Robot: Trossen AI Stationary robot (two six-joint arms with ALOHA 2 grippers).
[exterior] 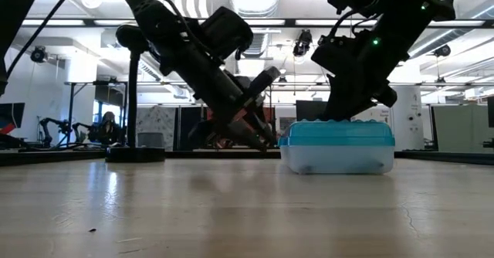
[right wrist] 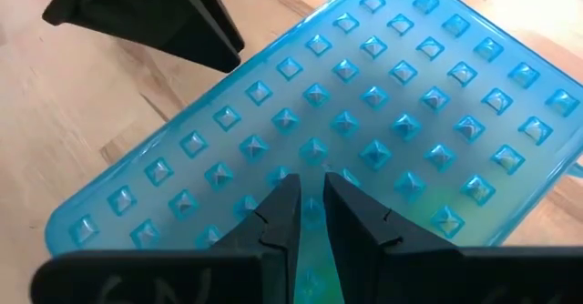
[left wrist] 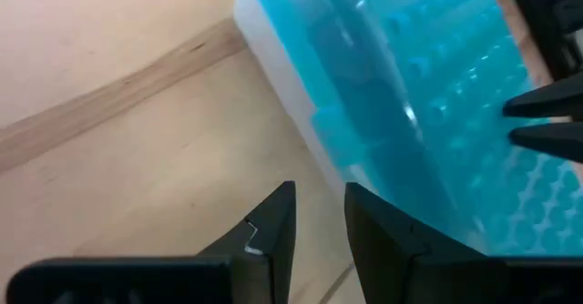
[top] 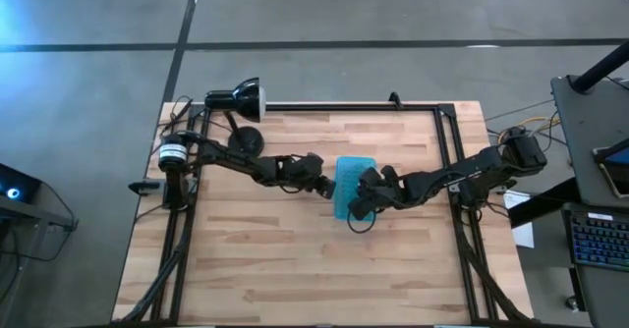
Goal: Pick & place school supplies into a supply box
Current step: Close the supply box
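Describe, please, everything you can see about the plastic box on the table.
The supply box is a small rectangular plastic case, closed, lying flat near the middle of the wooden table. Its teal see-through lid is covered with rows of small raised studs; the lower half looks clear and whitish. The right gripper hangs over the lid with its fingers nearly together, at or just above it; contact is unclear. The left gripper sits low beside the box, fingers slightly apart, holding nothing.

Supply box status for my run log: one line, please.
supply box: closed, on table | right gripper: over teal lid | left gripper: beside box, empty | loose supplies: none visible
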